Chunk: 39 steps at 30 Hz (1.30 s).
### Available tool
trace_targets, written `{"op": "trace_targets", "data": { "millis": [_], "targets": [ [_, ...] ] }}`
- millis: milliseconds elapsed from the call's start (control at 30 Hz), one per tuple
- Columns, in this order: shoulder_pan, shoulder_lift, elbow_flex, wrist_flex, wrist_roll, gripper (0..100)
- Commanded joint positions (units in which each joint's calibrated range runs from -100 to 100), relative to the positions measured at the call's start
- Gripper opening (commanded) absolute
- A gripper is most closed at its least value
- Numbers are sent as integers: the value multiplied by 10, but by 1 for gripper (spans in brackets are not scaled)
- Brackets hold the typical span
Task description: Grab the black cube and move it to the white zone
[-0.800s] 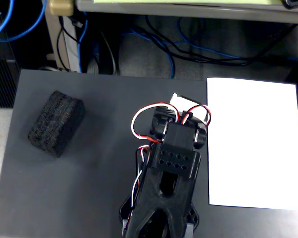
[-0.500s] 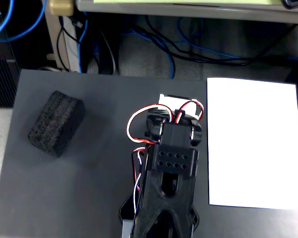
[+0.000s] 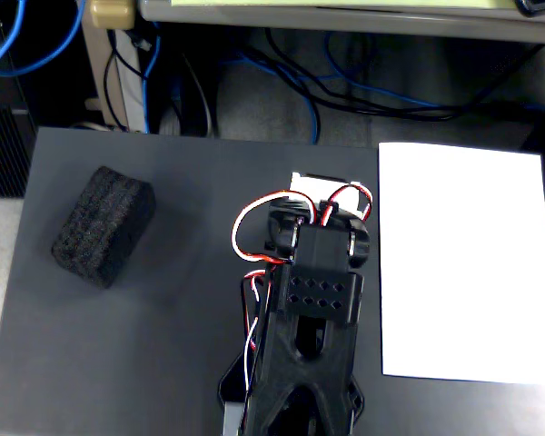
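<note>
1. The black cube (image 3: 104,226) lies on the dark grey mat (image 3: 173,345) covering the counter, well to the left of the arm (image 3: 313,309) in the fixed view, touching nothing else.
2. The white zone (image 3: 463,263) sits just right of the arm, on the far side from the cube, and is bare.
3. The gripper seems folded under the arm's body, so I cannot tell whether it is released or clenched.
4. Red, white and black wires (image 3: 250,227) loop along the arm's left side.
</note>
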<state>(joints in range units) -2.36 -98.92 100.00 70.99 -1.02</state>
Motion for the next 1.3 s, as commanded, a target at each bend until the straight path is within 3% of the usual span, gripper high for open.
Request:
{"op": "trace_targets", "data": {
  "millis": [0, 233, 433, 567, 667, 800, 900, 1033, 1133, 1267],
  "targets": [
    [-3, -7, -53, -1, -1, 1],
    [-4, -7, -259, -1, -1, 2],
    [-4, -7, -550, 0, 3, 2],
    [-6, -6, -658, 78, 6, 2],
    [-113, 48, -675, 125, 33, 2],
    [-254, 258, -683, 117, 35, 2],
    [-339, 401, -684, 117, 74, 2],
    [-435, 560, -723, 149, 107, 2],
    [-493, 642, -875, 276, 111, 1],
    [-522, 732, -899, 284, 128, 2]
  ]
}}
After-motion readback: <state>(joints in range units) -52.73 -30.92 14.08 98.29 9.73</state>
